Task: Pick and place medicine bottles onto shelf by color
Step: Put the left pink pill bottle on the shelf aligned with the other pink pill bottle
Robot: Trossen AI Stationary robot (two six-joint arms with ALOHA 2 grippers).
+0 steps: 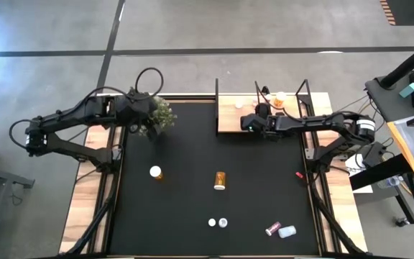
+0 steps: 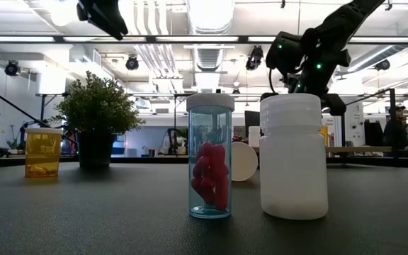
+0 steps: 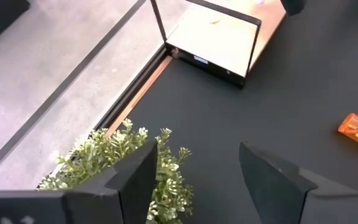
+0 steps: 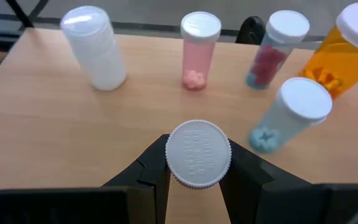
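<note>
My right gripper [image 4: 199, 163] is over the wooden shelf [image 1: 230, 115] [image 4: 55, 124], shut on a white-capped bottle [image 4: 199, 154]. Standing on the shelf beyond it are a white bottle [image 4: 95, 53], a pink one [image 4: 197, 50], one with red pills [image 4: 272, 53], an orange one [image 4: 347, 53] and a clear bluish one [image 4: 291, 115]. On the black table lie or stand a white-capped bottle [image 1: 155, 172], an orange one [image 1: 220, 180], two tiny ones [image 1: 217, 222], a maroon one [image 1: 272, 229] and a white one [image 1: 287, 231]. My left gripper [image 3: 197, 168] is open and empty, above the plant. My right gripper pinches the bottle by its white ribbed cap [image 4: 199, 154], one finger [image 4: 157, 163] on each side. The fingers come from above, pointing down at the shelf. The bottle stands upright under the cap; the cap hides whether its bottom rests on the board.
A potted green plant [image 1: 160, 115] stands at the table's far left, under my left gripper. The shelf's black posts [image 1: 216, 90] rise at its corners. A small red speck [image 1: 299, 174] lies near the right edge. The middle of the black mat [image 1: 192, 144] holds an orange bottle.
</note>
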